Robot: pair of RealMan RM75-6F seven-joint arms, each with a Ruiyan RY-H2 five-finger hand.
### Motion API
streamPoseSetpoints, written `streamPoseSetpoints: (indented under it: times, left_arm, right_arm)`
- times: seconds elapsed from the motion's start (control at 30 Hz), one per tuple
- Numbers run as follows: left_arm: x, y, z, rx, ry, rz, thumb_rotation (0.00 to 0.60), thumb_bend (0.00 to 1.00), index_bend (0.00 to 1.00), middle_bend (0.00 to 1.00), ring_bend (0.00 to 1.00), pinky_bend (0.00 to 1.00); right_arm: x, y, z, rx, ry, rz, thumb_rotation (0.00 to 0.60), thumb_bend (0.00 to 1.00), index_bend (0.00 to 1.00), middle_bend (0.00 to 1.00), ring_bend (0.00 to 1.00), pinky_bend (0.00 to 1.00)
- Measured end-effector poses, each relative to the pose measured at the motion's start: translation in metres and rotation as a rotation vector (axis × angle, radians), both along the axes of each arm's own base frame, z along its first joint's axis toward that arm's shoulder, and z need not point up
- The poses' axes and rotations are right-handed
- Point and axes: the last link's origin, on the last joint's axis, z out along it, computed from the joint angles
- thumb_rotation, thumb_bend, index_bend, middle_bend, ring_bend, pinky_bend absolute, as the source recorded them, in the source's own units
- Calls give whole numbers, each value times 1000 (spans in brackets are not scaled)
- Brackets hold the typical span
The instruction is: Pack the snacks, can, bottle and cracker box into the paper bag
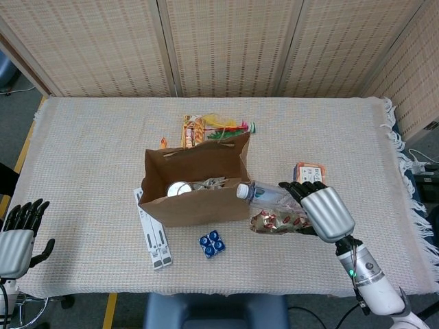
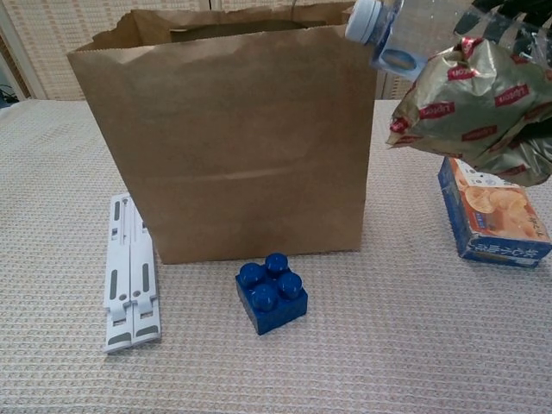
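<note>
The open brown paper bag (image 1: 199, 185) (image 2: 224, 138) stands mid-table with a silver can (image 1: 180, 189) and a crinkled wrapper (image 1: 209, 184) inside. My right hand (image 1: 322, 209) holds a clear plastic bottle (image 1: 264, 195) (image 2: 405, 30) and a gold snack packet (image 1: 274, 221) (image 2: 470, 99) together, raised off the table beside the bag's right wall. The bottle's white cap points at the bag's rim. The orange cracker box (image 1: 310, 168) (image 2: 492, 211) lies flat behind my right hand. My left hand (image 1: 17, 236) hangs open off the table's left front corner.
A white folding stand (image 1: 152, 229) (image 2: 129, 272) lies at the bag's front left. A blue toy brick (image 1: 212, 242) (image 2: 272, 291) sits in front of the bag. Colourful snack packets (image 1: 212, 128) lie behind it. The cloth's fringed edge (image 1: 401, 147) runs down the right.
</note>
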Motion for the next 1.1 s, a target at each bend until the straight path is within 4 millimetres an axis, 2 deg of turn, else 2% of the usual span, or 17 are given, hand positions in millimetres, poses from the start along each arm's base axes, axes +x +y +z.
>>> streamPoseSetpoints:
  times: [0.07,0.23,0.33,0.43,0.6,0.8,1.1]
  left_arm:
    - [0,0,0,-1,-1,0,600,379,29,0,0,0]
    - [0,0,0,-3,-5,0,600,380,30,0,0,0]
    - [-1,0,0,-5,-7,-1,600,379,30,0,0,0]
    - [-1,0,1,-7,-10,-2,600,380,30,0,0,0]
    - [-1,0,1,-8,-12,-4,600,380,30,0,0,0]
    - [-1,0,1,-8,-13,-4,600,380,31,0,0,0]
    - [-1,0,1,-11,-19,-4,600,379,33,0,0,0]
  right_arm:
    - [14,-6,11,-38,-29,31,600,373,466,587,648,791]
    - [67,-27,39,-145,-93,119,600,372,467,587,648,789]
    - [95,-38,46,-186,-103,154,600,372,467,587,648,787]
    - [115,-45,43,-214,-81,187,600,372,466,587,648,785]
    - [143,-57,26,-251,-12,231,600,373,466,587,648,782]
    - [165,-74,-2,-295,107,275,600,372,465,588,648,779]
    - [185,-91,-51,-262,237,313,600,372,464,587,646,772]
